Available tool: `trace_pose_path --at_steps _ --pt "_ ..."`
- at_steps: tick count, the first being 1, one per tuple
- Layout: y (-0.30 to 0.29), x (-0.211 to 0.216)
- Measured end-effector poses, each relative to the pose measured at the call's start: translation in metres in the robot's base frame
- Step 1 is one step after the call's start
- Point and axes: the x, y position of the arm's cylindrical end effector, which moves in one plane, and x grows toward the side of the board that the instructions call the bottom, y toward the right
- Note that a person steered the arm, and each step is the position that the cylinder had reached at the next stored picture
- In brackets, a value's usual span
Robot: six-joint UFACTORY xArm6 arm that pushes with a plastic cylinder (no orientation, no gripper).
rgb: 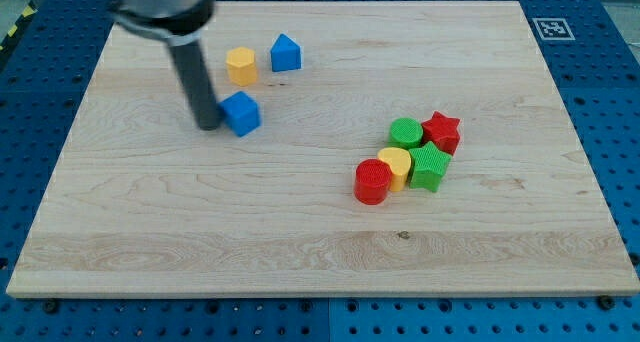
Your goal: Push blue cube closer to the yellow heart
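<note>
Fiducial-style black-and-white tag (548,27) at the view's top right of the wooden board (300,232); no readable text. Blue cube (241,113), solid blue, slightly rotated, upper left area. My tip (208,125) touching its left side. No jaws: plain rod. Yellow heart (395,165) well apart to the right, wedged among red cylinder (372,182), green blocks, red star (441,132).

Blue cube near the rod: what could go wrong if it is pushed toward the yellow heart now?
1. My tip touches the blue cube on its left, off-centre; the cube may rotate and slip away.
2. The yellow heart sits packed between the red cylinder, green star and green cylinder; overshooting would scatter them.
</note>
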Motion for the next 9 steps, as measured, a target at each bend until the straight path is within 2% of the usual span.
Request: trace_pose_path --at_steps 1,2,3,4,5,6,7,8,9 --pt "0.058 0.018" --pt "-0.012 0.008" --pt "-0.021 -0.021" --pt "0.014 -0.023" --pt "0.024 -0.051" --pt "0.059 -0.026" --pt "0.095 0.024" --pt "0.083 0.007" --pt "0.031 0.005"
